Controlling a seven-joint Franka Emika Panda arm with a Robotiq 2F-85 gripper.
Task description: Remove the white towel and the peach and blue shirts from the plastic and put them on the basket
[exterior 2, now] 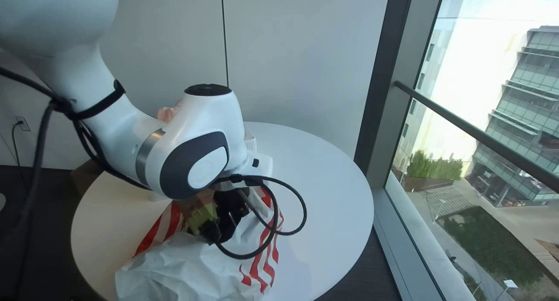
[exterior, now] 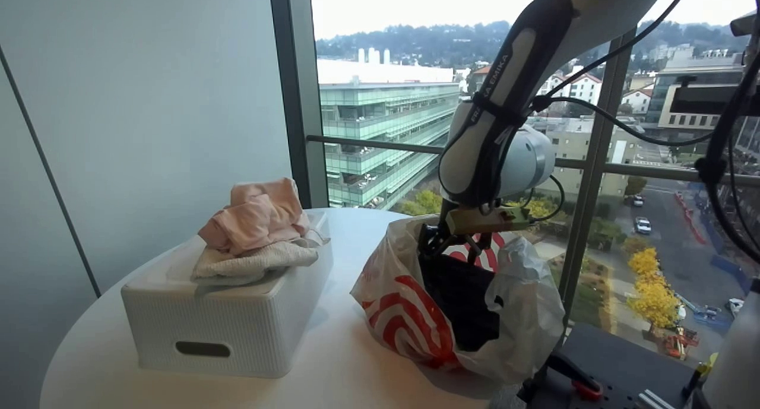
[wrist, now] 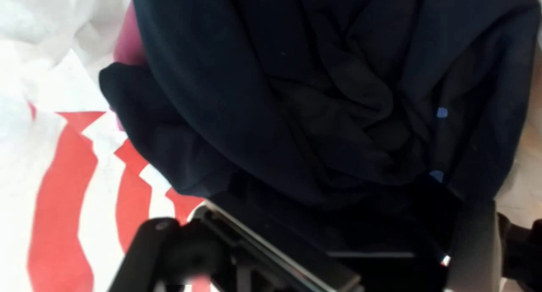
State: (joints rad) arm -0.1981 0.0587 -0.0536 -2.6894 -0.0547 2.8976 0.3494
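In an exterior view the peach shirt (exterior: 255, 219) lies crumpled over the white towel (exterior: 261, 262), both on top of the white basket (exterior: 202, 320). The plastic (exterior: 409, 314), a bag with red rings, stands with its mouth spread. Inside it sits the blue shirt (exterior: 463, 308), dark and bunched, filling most of the wrist view (wrist: 296, 93). My gripper (exterior: 451, 258) reaches down into the bag's mouth at this shirt. Its fingers (wrist: 474, 241) are wide apart, with dark cloth below and between them; no pinch on it shows. The arm hides most of the basket in an exterior view.
A pink patch (wrist: 129, 42) shows beside the blue shirt inside the bag. The round white table (exterior 2: 323, 183) carries bag and basket. A window rail (exterior 2: 476, 130) and glass stand close by. A loose cable (exterior 2: 301, 209) loops near the wrist above the bag.
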